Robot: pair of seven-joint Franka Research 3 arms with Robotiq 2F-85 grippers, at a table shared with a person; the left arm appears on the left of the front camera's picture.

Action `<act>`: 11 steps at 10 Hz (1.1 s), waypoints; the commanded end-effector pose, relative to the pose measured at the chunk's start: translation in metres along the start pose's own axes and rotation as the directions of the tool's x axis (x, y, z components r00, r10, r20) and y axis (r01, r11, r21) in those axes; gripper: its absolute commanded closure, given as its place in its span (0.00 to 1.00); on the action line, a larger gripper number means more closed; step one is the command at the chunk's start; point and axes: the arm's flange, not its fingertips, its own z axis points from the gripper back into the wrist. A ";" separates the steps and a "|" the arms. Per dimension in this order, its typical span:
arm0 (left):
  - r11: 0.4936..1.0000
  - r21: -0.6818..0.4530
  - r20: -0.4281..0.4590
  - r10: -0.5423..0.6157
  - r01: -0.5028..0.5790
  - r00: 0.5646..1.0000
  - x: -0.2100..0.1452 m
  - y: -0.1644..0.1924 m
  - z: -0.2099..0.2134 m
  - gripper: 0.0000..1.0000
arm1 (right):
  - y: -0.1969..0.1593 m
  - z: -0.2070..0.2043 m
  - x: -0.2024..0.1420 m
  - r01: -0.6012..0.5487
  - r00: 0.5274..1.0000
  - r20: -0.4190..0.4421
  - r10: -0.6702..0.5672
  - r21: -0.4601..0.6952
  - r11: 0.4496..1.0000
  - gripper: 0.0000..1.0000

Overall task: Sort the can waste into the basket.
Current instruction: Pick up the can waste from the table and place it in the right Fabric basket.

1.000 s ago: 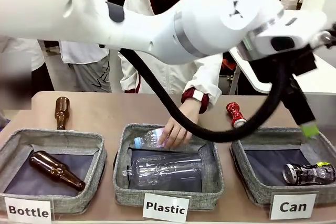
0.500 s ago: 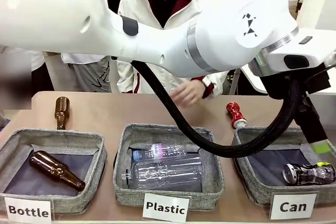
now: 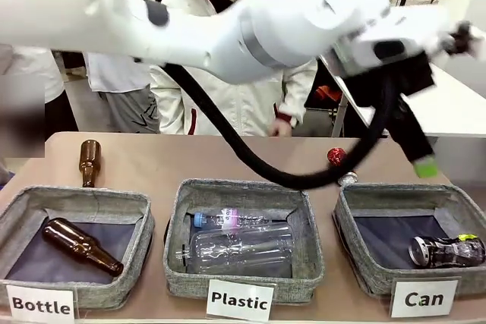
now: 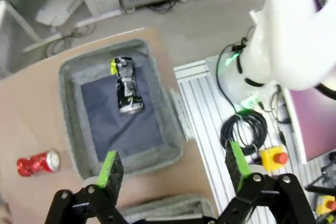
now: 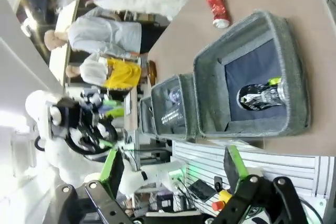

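The black printed can (image 3: 446, 250) lies on its side in the grey basket (image 3: 364, 267) labelled "Can" at the right. The red can (image 3: 336, 158) lies on the table just beyond that basket, partly behind a black cable. My left arm crosses the whole picture, and its gripper (image 3: 422, 163) hangs above the basket's far edge. In the left wrist view the gripper (image 4: 173, 166) is open and empty, high above the basket (image 4: 68, 119), the black can (image 4: 126, 85) and the red can (image 4: 38, 163). My right gripper (image 5: 173, 167) is open and empty, far from the basket (image 5: 294, 77), black can (image 5: 260, 97) and red can (image 5: 217, 1).
The "Plastic" basket (image 3: 176, 233) in the middle holds clear bottles. The "Bottle" basket (image 3: 15, 214) at the left holds a brown bottle, and another brown bottle (image 3: 89, 161) lies behind it. A person's hand (image 3: 282, 125) is at the table's far edge.
The person's hand left a small clear bottle in the Plastic basket and drew back to the far edge. My left gripper dipped towards the Can basket, then rose and shifted left.
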 end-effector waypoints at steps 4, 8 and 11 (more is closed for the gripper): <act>0.949 -0.058 0.064 0.314 -0.311 0.947 -0.141 0.003 0.152 0.00 | 0.078 -0.132 -0.006 -0.140 0.957 -0.248 0.149 0.055 0.989 0.00; 0.793 -0.079 0.368 0.586 -0.603 0.722 -0.294 -0.034 0.254 0.00 | 0.103 -0.219 -0.026 -0.127 0.904 -0.387 0.180 0.158 0.979 0.00; 0.589 -0.205 0.577 0.718 -0.782 0.389 -0.432 -0.094 0.307 0.00 | 0.109 -0.261 -0.027 0.025 0.876 -0.467 0.121 0.294 0.956 0.00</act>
